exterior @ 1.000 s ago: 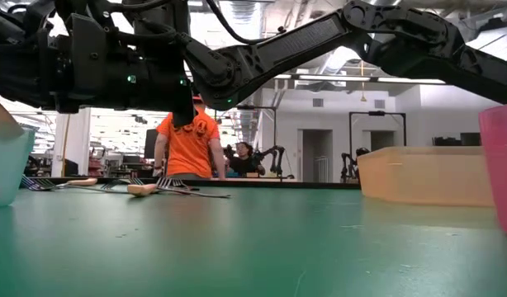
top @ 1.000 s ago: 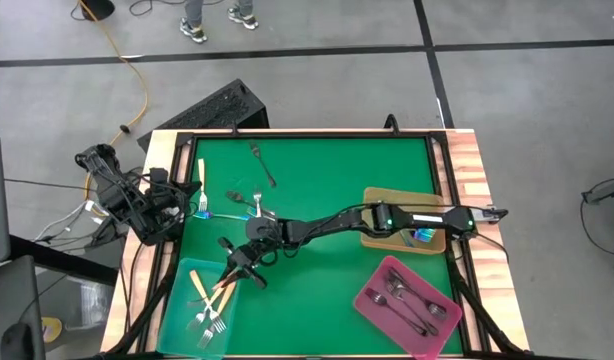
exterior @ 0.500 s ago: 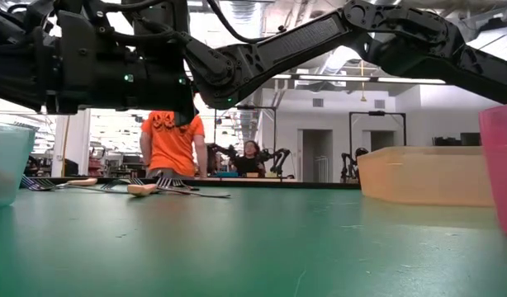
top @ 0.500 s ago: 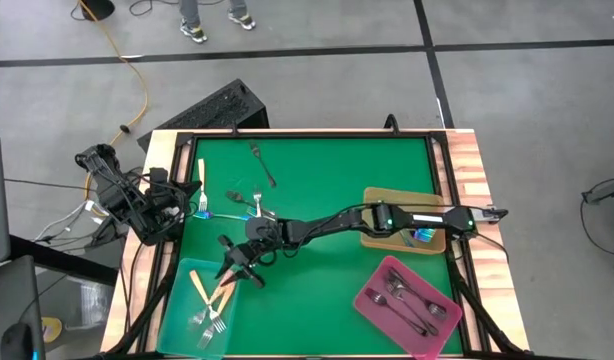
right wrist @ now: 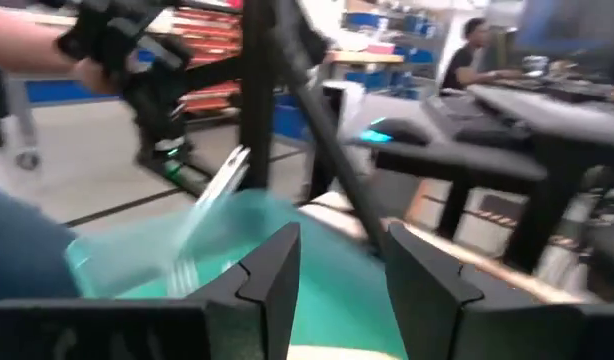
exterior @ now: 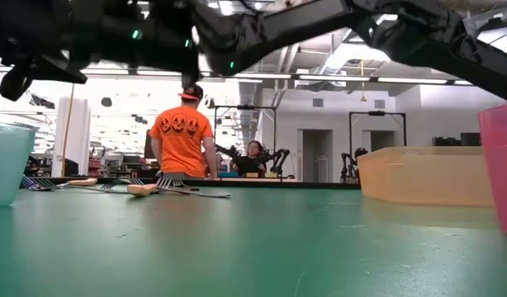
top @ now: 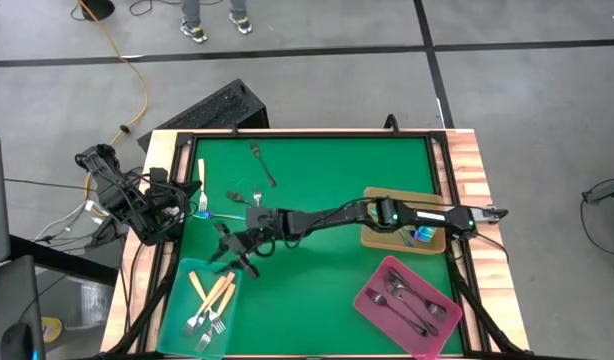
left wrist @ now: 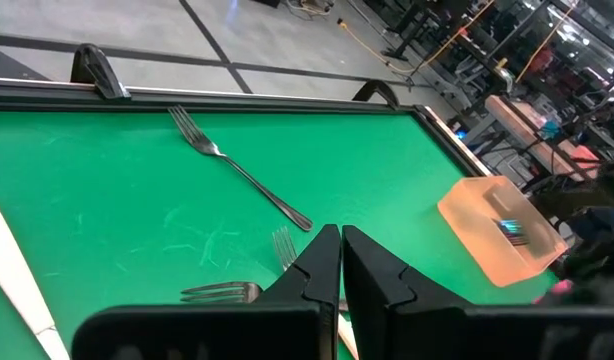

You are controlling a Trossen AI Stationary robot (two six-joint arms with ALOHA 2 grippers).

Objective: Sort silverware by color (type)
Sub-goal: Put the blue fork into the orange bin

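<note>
My right gripper (top: 230, 253) (right wrist: 337, 275) hovers open, with nothing between its fingers, just beyond the far end of the teal tray (top: 179, 322). In that tray lie several cream-handled forks (top: 211, 296). Loose silverware rests flat on the green mat: a dark fork (top: 263, 163) (left wrist: 237, 168) near the far edge, a cream-handled one (top: 200, 172), an iridescent blue one (top: 203, 206), and a small cluster (top: 245, 201). My left gripper (left wrist: 340, 262) waits shut at the table's left edge, above the mat.
A tan tray (top: 379, 200) holding an iridescent fork (top: 422, 236) stands at the right, and a pink tray (top: 372, 300) with dark forks at the near right. My right arm (top: 327, 217) stretches across the mat's middle. Wooden borders frame the mat. A person in orange (exterior: 182, 142) stands beyond the table.
My right gripper has opened and let go of a cream-handled fork, which now lies in the teal tray with the others. The gripper has then risen and drawn back a little toward the table's far edge.
</note>
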